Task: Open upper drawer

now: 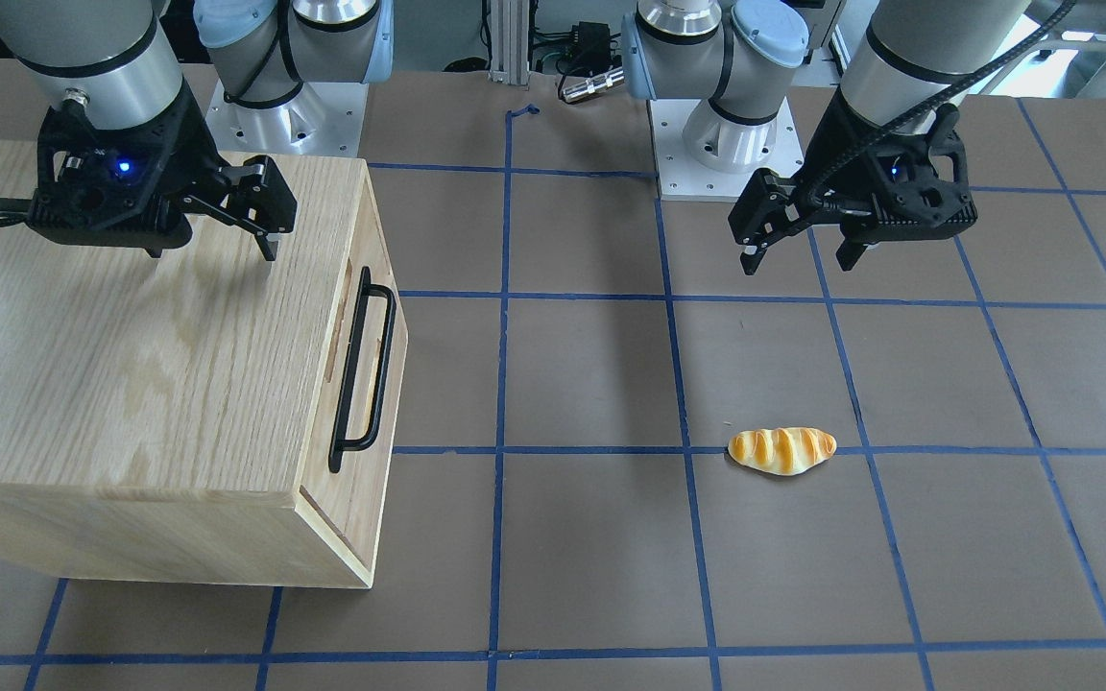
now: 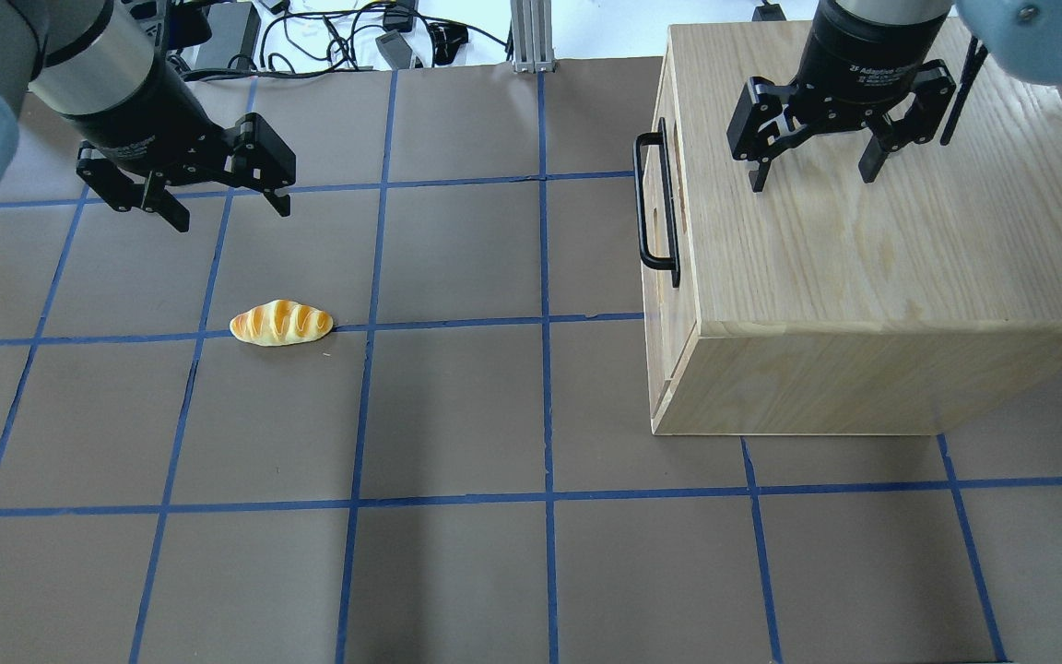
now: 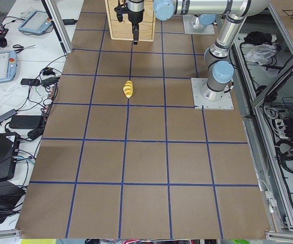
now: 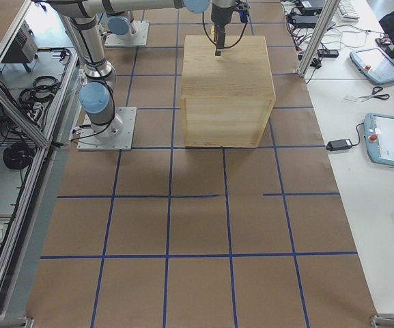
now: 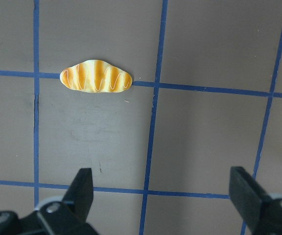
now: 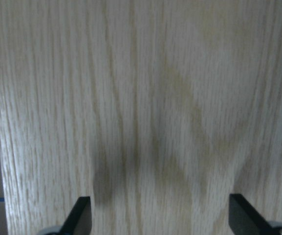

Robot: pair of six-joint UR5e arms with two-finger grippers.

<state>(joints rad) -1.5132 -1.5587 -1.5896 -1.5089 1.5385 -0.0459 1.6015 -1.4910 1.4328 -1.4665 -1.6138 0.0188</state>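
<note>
**Ben:** Where is the upper drawer (image 1: 359,240)?

**Mia:** It is in the front of the big wood cabinet (image 2: 863,249), right under the top. It is pushed all the way in, so its front sits flat with the cabinet.

**Ben:** And the long black handle (image 2: 642,198)?

**Mia:** It sticks out from the front. That side faces the middle of the tabletop (image 2: 457,415). The cabinet stands on the robot's right side.

**Ben:** What about the right fingers (image 2: 758,166)?

**Mia:** They are up over the flat top of the cabinet, a bit back from the edge where the handle is. They are spread wide and hold nothing. The right wrist camera sees only wood between the two tips.

**Ben:** Do they touch the handle?

**Mia:** No, they are apart from it.

**Ben:** And the left fingers (image 2: 167,210)?

**Mia:** They hang over the tabletop on the other side, far from the cabinet. They are spread wide too, with nothing in them.

**Ben:** What is that yellow thing?

**Mia:** A little bread roll (image 2: 281,323) with brown stripes. It lies on a blue tape line (image 2: 457,323), near the left fingers but not touching them.
</note>
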